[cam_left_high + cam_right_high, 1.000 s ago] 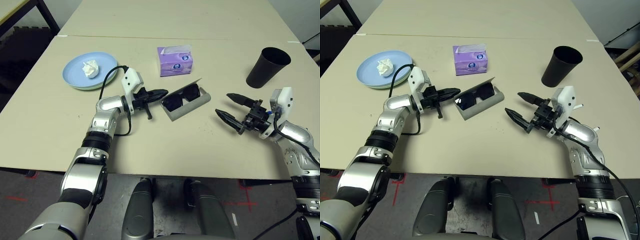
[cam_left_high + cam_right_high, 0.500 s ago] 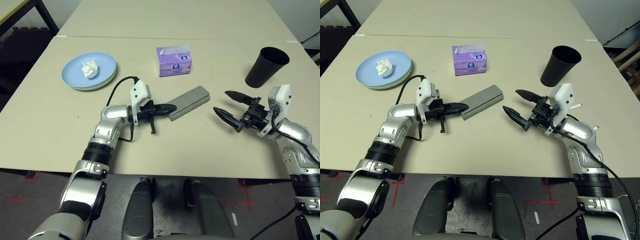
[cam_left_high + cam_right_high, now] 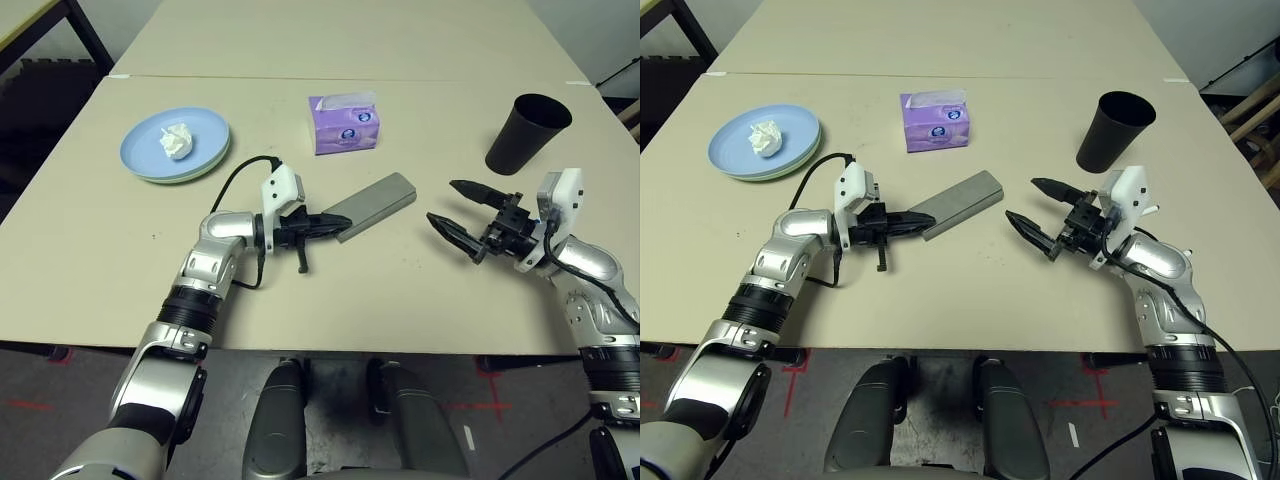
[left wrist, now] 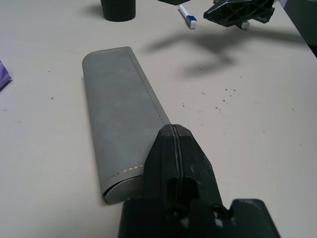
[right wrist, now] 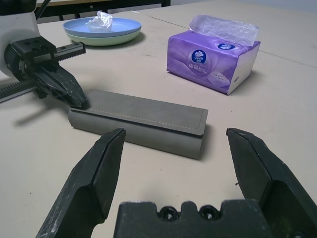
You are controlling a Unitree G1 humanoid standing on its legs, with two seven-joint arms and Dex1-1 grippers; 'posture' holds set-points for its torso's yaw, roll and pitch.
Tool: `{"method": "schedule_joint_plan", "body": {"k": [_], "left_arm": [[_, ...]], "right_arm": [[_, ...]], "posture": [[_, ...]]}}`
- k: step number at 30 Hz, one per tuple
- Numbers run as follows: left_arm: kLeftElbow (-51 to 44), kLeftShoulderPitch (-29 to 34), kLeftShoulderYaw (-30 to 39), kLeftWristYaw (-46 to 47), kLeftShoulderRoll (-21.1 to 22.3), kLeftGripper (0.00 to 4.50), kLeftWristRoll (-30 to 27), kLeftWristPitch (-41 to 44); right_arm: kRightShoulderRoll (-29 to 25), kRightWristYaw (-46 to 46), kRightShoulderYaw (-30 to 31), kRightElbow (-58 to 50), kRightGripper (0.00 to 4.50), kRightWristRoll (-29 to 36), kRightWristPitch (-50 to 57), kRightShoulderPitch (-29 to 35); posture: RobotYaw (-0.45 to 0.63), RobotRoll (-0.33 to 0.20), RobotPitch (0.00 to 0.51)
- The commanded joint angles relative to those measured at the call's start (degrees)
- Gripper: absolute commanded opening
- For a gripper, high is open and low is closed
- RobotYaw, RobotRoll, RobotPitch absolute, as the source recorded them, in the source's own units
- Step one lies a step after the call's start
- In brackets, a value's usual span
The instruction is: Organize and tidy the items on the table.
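Since a second ago your grey oblong fabric glasses case [image 3: 375, 201] has gone from open to lidded. Your left gripper [image 3: 335, 221], clenched empty, rests against its near end; the right gripper [image 3: 463, 209] waits spread beside it. Closing looks done (likely); next, you'd relocate the case.

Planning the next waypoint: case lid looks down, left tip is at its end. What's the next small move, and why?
Probably draw the left gripper back off the grey case. The case lies flat and closed, the shut gripper's tip rests at its near end, and the open right gripper waits beside it, apart.
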Motion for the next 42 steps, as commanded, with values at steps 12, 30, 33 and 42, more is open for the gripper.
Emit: {"method": "schedule_joint_plan", "body": {"k": [12,30,33,42], "left_arm": [[-1.2,-4.7,5.7,-9.1,4.0,0.02,-8.8,1.2],[3.0,-4.6,1.7,-15.4,1.0,4.47,-6.7,-5.4],[2.3,-4.8,1.6,-14.9,-0.5,4.47,-6.7,-5.1],[0.6,-4.4,1.5,-13.8,-2.3,4.47,-6.7,-4.5]], "right_arm": [[-0.9,1.4,-0.3,2.9,4.5,0.1,-1.6,-1.0],[-6.6,-0.8,-1.4,-0.9,4.5,0.4,8.8,-1.1],[-9.7,-0.2,-2.1,-2.4,4.5,1.0,12.8,-0.8],[-24.7,5.9,4.1,-2.5,4.5,-5.0,22.8,-6.9]], "posture": [[0.12,0.0,0.186],[0.07,0.0,0.208],[0.07,0.0,0.2],[0.06,0.0,0.198]]}}
